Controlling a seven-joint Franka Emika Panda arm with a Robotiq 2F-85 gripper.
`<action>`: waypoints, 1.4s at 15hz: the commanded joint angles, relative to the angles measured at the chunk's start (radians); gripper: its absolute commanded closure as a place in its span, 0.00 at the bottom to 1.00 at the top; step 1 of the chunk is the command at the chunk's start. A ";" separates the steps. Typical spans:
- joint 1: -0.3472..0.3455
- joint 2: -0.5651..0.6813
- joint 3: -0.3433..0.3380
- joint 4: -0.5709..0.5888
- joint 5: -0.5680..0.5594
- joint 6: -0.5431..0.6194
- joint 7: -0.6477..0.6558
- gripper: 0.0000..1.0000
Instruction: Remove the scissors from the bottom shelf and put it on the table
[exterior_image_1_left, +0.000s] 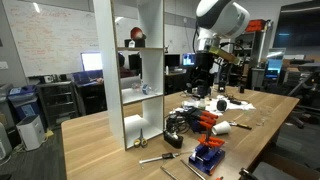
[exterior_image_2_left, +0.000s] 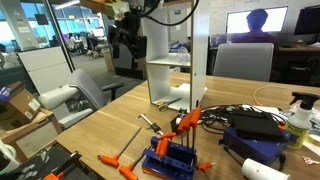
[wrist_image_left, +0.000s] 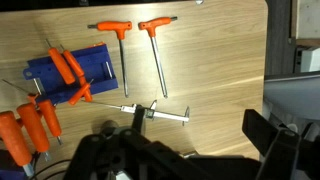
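Wrist view: the gripper (wrist_image_left: 140, 152) is fully open; the shelf (exterior_image_1_left: 150, 60) could be struck if the low reach is misjudged.

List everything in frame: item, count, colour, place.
table: 1, light wood, under everything
shelf unit: 1, white, standing on the table
round object: 1, red, upper shelf
T-handle keys: 2, orange grips, side by side on the table
tool holder: 1, blue, on the table, orange drivers lying across it
loose drivers: orange, beside the holder, count unclear
metal tool: 1, silver, on the table near the keys; type unclear
box: 1, black, on the table among cables
arm: 1, white
gripper: 1, black, above the table beside the shelf unit; jaws open
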 joint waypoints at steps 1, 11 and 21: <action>-0.021 0.002 0.018 0.005 0.006 -0.003 -0.006 0.00; -0.021 0.001 0.018 0.013 0.006 -0.004 -0.006 0.00; -0.030 -0.061 0.121 -0.087 0.002 0.183 0.238 0.00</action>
